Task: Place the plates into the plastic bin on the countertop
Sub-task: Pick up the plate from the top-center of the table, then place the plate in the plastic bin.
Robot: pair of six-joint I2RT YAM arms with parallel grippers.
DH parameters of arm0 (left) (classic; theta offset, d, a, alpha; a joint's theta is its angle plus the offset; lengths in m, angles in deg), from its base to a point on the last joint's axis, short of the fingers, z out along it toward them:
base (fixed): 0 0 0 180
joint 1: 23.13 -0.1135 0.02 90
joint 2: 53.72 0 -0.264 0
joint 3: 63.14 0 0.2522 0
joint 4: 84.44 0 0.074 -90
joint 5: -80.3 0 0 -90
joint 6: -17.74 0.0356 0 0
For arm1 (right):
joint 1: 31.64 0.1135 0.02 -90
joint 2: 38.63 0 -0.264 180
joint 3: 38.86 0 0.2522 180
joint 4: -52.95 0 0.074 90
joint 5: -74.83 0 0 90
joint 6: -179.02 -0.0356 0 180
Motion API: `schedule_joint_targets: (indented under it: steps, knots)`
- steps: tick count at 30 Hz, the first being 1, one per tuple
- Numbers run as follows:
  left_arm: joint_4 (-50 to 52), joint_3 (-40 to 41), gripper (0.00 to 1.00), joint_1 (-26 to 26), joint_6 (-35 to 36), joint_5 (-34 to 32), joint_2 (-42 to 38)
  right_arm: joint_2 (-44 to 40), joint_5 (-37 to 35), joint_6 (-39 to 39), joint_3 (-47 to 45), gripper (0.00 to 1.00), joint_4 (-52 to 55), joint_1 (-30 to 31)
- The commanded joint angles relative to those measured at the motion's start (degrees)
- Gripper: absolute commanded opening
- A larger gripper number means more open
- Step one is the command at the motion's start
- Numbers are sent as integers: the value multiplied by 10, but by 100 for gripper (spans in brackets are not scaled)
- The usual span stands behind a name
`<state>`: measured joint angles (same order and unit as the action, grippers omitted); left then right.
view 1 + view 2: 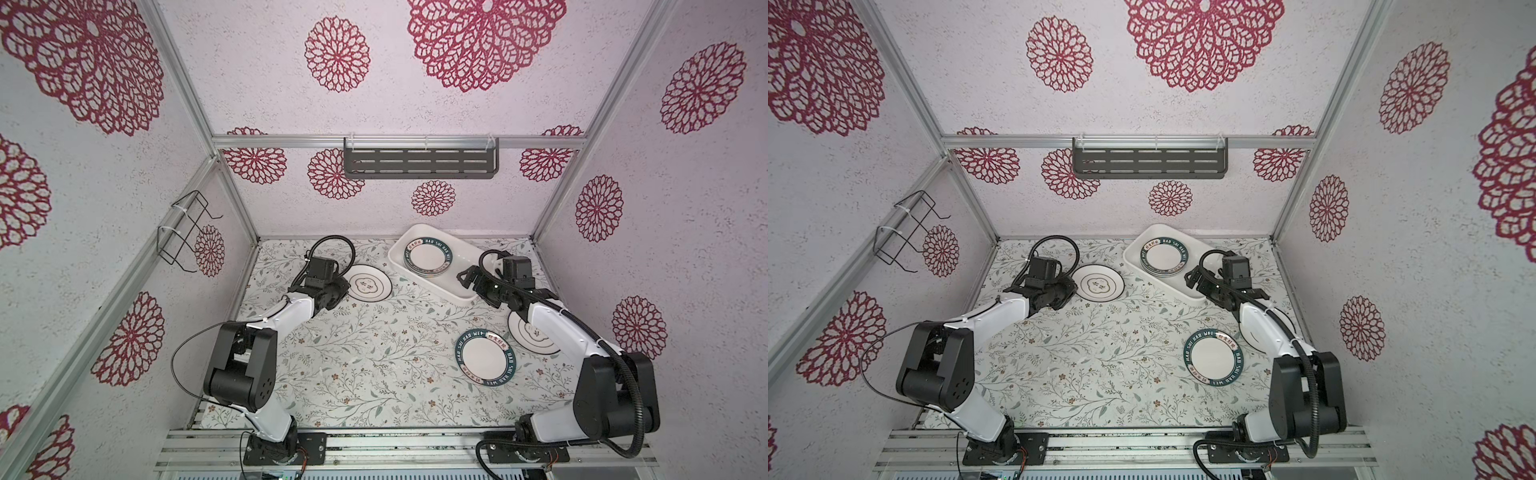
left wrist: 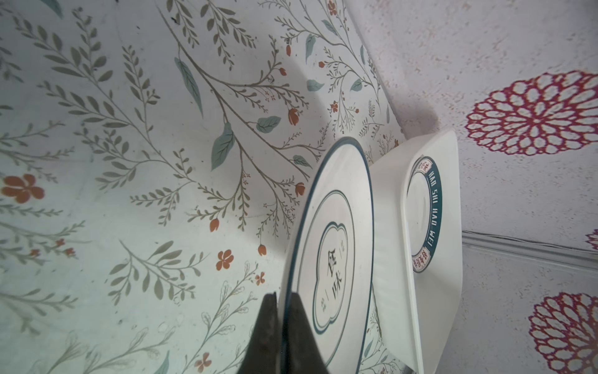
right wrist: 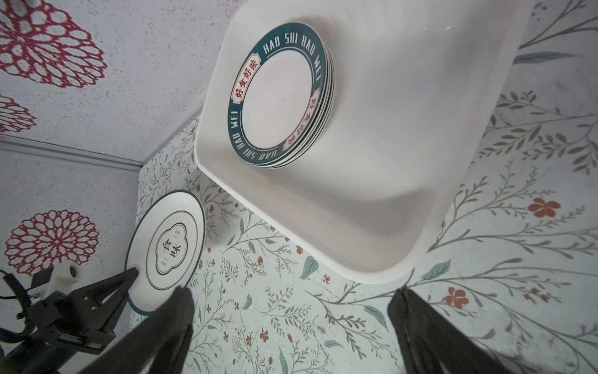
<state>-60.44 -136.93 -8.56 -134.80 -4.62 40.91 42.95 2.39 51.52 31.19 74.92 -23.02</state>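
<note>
Plates nearest the bases come first: a teal-lettered plate (image 1: 484,358) lies loose on the countertop (image 1: 374,353); just beyond it a waiting clover plate (image 1: 530,338) sits half under the right arm. Farther out, the left gripper (image 2: 283,296) is clamped narrow on the rim of the gripped clover plate (image 2: 333,259), just beside the plastic bin (image 1: 417,227); raise that edge clear of the bin's wall before crossing, since a one-sided pinch may droop; set it level on the stack (image 1: 428,257) at the far end. The right gripper (image 3: 293,291) hangs wide and empty by the bin's near corner, and should take the plate's free edge from the left gripper.
</note>
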Motion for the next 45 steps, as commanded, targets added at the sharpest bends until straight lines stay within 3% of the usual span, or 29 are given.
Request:
schedule_joint_targets:
  steps: [1, 15, 27, 34, 41, 45]
  knots:
    - [0, -9, 0, 14, 12, -25, -35, -31, 26, 16, -4, 99, 2, -4]
    - [25, -101, 0, 33, 58, -25, -70, -27, 83, -39, -23, 99, -82, -4]
    - [-16, -128, 0, 75, 50, -21, -56, 45, 224, -139, -11, 99, -254, 11]
    - [-36, -158, 0, 110, 43, -17, -23, 92, 243, -159, 20, 98, -278, 48]
    - [-47, -196, 0, 132, 38, 3, 14, 113, 257, -173, 41, 91, -294, 51]
    - [-52, -212, 0, 138, 37, 16, 30, 122, 253, -175, 50, 78, -290, 51]
